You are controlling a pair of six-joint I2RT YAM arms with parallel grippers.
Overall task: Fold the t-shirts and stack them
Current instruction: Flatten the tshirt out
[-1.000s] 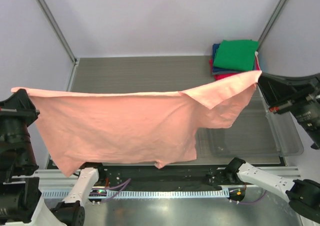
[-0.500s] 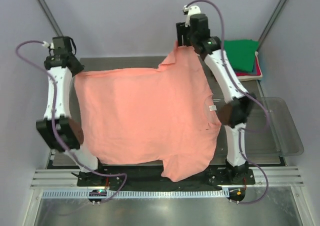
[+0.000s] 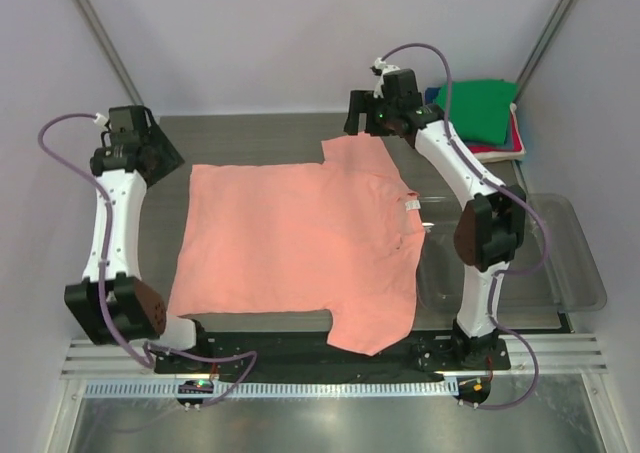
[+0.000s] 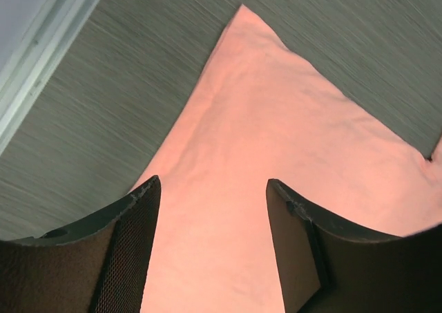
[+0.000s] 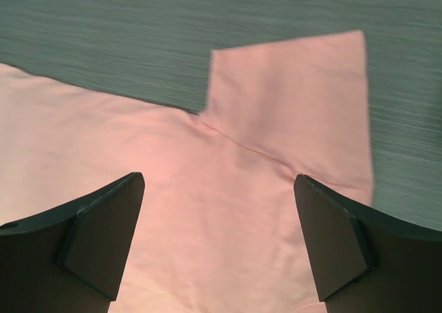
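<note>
Both grippers had let go: the left gripper at 10 o'clock and the right gripper at 12 o'clock hovered spread and empty over the salmon-pink t-shirt, now flat on the table (one sleeve overhanging at 6 o'clock), ready for its first fold.

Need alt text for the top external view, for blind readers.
A pink t-shirt lies flat on the table, neck to the right. The left gripper and right gripper hover open at its far edge; folded shirts sit far right, behind a clear tray.
</note>
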